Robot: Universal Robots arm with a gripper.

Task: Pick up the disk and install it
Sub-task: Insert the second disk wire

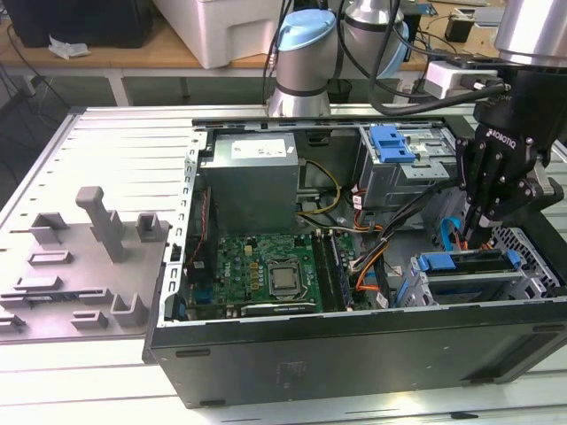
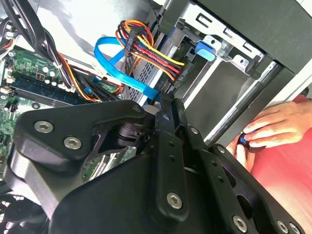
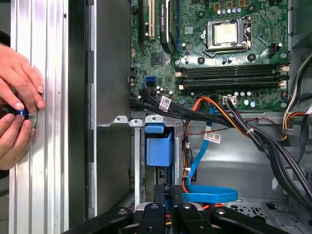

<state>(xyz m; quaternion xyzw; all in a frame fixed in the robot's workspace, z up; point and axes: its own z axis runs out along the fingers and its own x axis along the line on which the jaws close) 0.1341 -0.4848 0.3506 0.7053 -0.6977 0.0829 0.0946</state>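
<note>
Around the work: open computer case point(image 1: 354, 354) flat on a slotted metal table point(image 1: 133, 142), with a grey fixture plate point(image 1: 89, 266) of raised blocks lying beside it at the exterior view's left. Inside the case: big grey metal box point(image 1: 252, 181) with a white sticker, green motherboard point(image 1: 261, 270) just next to it, and a metal drive cage with a blue latch point(image 1: 390, 142) toward the far side. In the way: thick black cables point(image 3: 219, 119) crossing between board and bay, a bundle of red, yellow and orange wires point(image 2: 151, 53), and a flat blue cable point(image 3: 207, 195) looping close under the fingertips in the first wrist view. Outside the case wall, resting on the table: a person's hands point(image 3: 17, 122), pinching a small blue-topped object, too small to identify. As for the disk point(image 1: 465, 279): seated in the bay at the case's near corner on the exterior view's right, blue frame along its upper edge, grey metal body below, not held by anything. Directly above it and pointing down: the black gripper point(image 1: 478, 232), hanging inside the case between the cables and the perforated case wall. Fingers point(image 2: 165, 122) drawn together, but not fully shut, most likely with something thin clamped between them. Whether touching the blue cable or just clear of it, impossible to tell.
</note>
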